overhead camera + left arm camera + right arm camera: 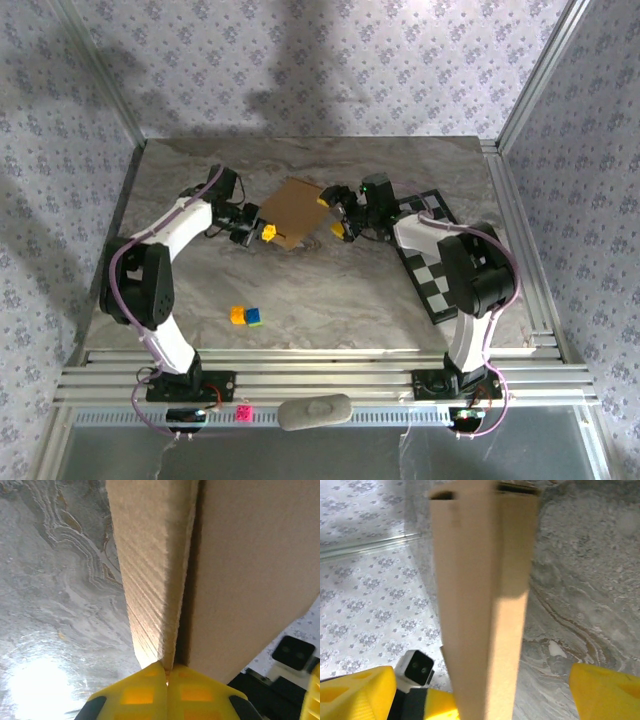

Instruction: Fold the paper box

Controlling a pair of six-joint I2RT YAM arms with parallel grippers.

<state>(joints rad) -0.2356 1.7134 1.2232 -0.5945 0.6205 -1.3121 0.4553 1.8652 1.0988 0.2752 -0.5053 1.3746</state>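
Your left gripper (264, 233) is clamped tight on the near-left edge of the paper box (293, 208), which sits mid-table (330, 290), toward the far side. Your right gripper (332, 213) stands wide apart, its jaws straddling the box's right edge without touching it.

This is a robot test cell in a lab. A marble-patterned tabletop (300, 290) is boxed in by flower-print walls (300, 60) on aluminium posts (535, 75). Slotted aluminium rails (320, 375) along its near edge carry a cabled left arm (150, 280) and right arm (478, 275). A checkerboard (425, 280) lies by the right edge.
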